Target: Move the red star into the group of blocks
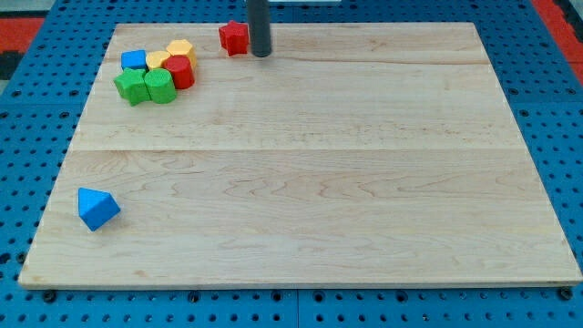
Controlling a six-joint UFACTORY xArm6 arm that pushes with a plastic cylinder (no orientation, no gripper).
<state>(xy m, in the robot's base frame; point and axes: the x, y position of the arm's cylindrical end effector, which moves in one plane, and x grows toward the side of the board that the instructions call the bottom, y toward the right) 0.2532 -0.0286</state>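
The red star [234, 37] lies near the view's top edge of the wooden board [301, 182], left of centre. My tip [261, 54] stands just to the star's right, close to it or touching it. The group of blocks sits to the star's left: a blue block [134, 60], a yellow block [158, 60], a yellow hexagon [181, 50], a red cylinder [179, 72], a green star [132, 87] and a green cylinder [159, 87], all packed together. A gap separates the red star from the group.
A lone blue triangular block [97, 208] lies near the board's lower left corner. The board rests on a blue pegboard [36, 182].
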